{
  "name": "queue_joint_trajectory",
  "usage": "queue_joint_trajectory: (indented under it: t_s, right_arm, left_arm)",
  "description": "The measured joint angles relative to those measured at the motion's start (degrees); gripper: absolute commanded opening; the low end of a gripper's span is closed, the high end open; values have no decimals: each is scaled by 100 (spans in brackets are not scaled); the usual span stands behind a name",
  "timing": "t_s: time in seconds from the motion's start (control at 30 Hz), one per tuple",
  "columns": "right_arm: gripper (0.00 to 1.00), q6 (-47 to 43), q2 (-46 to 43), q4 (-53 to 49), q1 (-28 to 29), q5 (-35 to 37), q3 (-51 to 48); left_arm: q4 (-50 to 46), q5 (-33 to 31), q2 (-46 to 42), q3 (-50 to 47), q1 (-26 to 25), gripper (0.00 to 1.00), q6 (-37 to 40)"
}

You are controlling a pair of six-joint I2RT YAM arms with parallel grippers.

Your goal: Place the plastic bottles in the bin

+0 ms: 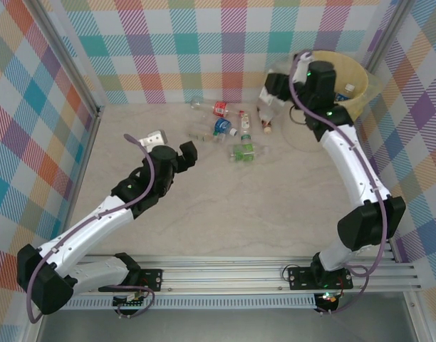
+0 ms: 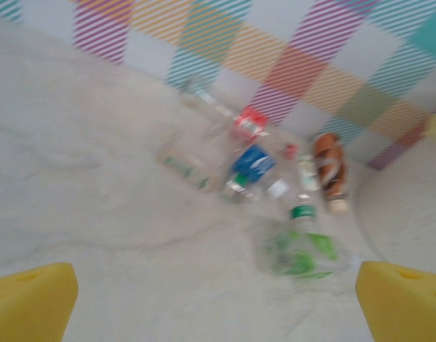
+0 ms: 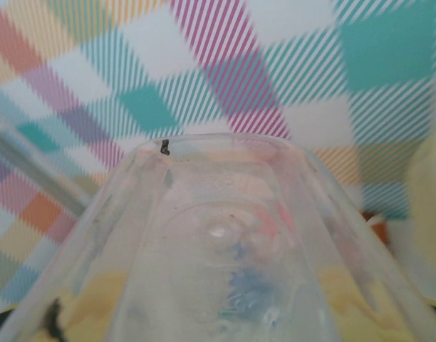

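The plastic bottles (image 2: 255, 167) carry blue, red and green labels, print unreadable.

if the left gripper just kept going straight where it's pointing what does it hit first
Bare table for a stretch, then probably the blue-labelled bottle, about dead ahead of the open left gripper. The green-labelled bottle is nearer but lies off to the right.

Top view: bright, even, diffuse light, sharp thruout; faint soft shadows on table (image 1: 232, 217), mid-frame. Left wrist view: motion blur everywhere, bottles (image 2: 253, 165) smeared at center, yellow pads (image 2: 33, 303) soft in lower corners. Right wrist view: clear bottle (image 3: 218, 271) too close, out of focus, tiny glare spot at center.
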Motion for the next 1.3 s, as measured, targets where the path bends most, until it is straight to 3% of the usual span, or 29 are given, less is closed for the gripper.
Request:
queue_joint_trajectory:
  t_s: [0.2,0.4,0.6,1.03,1.13,1.3]
  right_arm:
    - [47,79,876,-87,-901,4,1519]
    - [49,111,2004,-546,-1436,153,2872]
    - [49,-20,2743,-896,-1624,553,3556]
    - [52,514,3939,-986,-1707,595,4363]
    - [58,710,4085,-994,-1707,424,4363]
    - [77,905,4168,-1019,-1707,-15,4363]
  left_arm:
    - [-597,-295,127,-116,50,100,-461]
    - [-717,-382,127,-186,59,100,-656]
    - [-811,-387,131,-186,72,100,-756]
    - [-848,-382,136,-269,98,100,-885]
    - [-905,-385,138,-269,109,100,-890]
    - [-949,-380,197,-271,146,100,-927]
